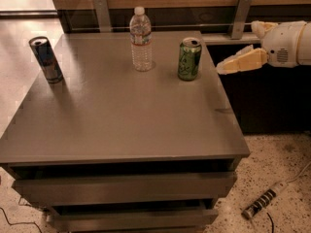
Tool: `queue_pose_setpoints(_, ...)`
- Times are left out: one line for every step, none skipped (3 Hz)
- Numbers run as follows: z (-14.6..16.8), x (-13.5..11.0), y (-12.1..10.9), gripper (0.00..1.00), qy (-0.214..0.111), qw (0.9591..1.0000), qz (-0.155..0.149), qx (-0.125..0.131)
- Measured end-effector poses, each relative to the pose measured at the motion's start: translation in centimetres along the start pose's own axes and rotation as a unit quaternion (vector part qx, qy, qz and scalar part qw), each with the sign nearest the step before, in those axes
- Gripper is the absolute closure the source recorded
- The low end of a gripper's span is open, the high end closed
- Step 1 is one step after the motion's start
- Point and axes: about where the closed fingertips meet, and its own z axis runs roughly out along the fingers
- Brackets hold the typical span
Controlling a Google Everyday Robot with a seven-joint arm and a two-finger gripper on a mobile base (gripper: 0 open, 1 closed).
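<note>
Contact between the gripper [237,48] and the green can [189,58]: none. The green can stands upright near the far right corner of the table [121,125], with its pull-tab top showing. The gripper hangs off the right edge of the table, just beside the green can at about its height. Its two pale fingers are spread apart and nothing is held between them. The lower finger points left toward the green can, and a clear gap remains.

Status: nothing has been gripped, lifted or tipped, and every container rests on its base.

Adjacent items:
- Water bottle [141,39]: upright, capped, left of the green can and near it, not touching.
- Dark can [46,59]: upright at the far left edge of the table, well apart from the other two.

Surroundings: two drawer fronts [121,188] sit under the tabletop on the near side. A power strip [265,205] lies on the speckled floor [282,154] to the near right. A metal bracket [242,13] stands against the wall behind the gripper.
</note>
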Motion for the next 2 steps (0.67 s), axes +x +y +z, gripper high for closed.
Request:
queue_pose_setpoints(3.2, 1.5, -1.6, 0.00, -0.043, 0.9987, 0.025, -0.008)
queue_pose_setpoints(6.4, 2.7, -2.1, 0.00, -0.071, 0.9963, 0.039, -0.027)
